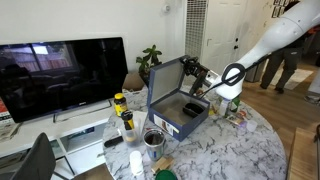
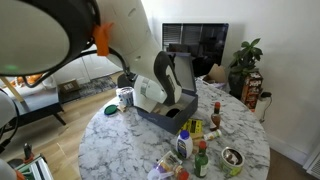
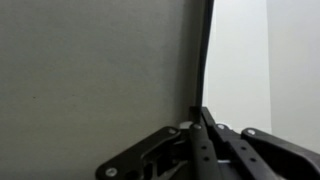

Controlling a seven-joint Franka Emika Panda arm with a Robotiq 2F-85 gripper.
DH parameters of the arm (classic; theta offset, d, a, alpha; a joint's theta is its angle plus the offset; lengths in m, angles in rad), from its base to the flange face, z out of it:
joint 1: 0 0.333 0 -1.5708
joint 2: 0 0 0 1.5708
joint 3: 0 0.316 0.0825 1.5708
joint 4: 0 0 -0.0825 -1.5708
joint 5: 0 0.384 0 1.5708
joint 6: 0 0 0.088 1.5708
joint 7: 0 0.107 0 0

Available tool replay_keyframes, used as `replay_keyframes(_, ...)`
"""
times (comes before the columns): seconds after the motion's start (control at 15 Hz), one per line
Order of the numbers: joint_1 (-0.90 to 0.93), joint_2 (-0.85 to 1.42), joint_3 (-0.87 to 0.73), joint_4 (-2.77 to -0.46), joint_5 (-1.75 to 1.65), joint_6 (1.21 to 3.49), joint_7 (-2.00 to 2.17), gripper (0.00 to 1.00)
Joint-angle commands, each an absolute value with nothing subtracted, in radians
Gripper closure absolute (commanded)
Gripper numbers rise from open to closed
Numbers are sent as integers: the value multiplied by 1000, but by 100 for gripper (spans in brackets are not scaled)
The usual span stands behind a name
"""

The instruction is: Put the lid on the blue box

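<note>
**A:** Entry one: lid point(image 1: 166, 84). Where do we log it?

**B:** It stands steeply open, joined to the box point(image 1: 184, 120) along the box's far edge. The grey inner face point(image 2: 163, 74) turns toward the box side and the navy back turns away.

**A:** Entry two: claw point(image 3: 201, 120). State?

**B:** It is closed, pinching one rim of the lid. In the wrist view the jaws meet on the dark edge, and the grey inner face fills most of the frame.

**A:** Entry three: box. Condition?

**B:** It sits upright on the table, open and uncovered. Bottles point(image 2: 198, 150) stand near it on one side.

**A:** Handling note for the step in hand?

**B:** We judge the lid must swing down about its joined edge from near-upright to flat, grey face down.
- **Alignment:** We would keep its free rims square to the walls as it closes. The fit looks close, and a corner caught inside a wall would jam it.
- **Speed:** A pinch on a single rim resists twisting poorly, so we would rotate slowly.
- **Clearance:** The swing should keep clear of the bottles.
- **Release:** The claw should open only when the rims sit around the walls, not on top of them.
</note>
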State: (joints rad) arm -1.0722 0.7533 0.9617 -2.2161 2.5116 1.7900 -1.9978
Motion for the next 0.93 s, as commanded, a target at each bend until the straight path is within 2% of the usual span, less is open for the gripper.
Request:
replay_keyframes(0.0, -1148, 801, 1021, -2218, 2512, 1820, -2042, 99)
replay_keyframes(0.87, -1198, 821, 1064, -2240, 2511, 1949, -2028, 99)
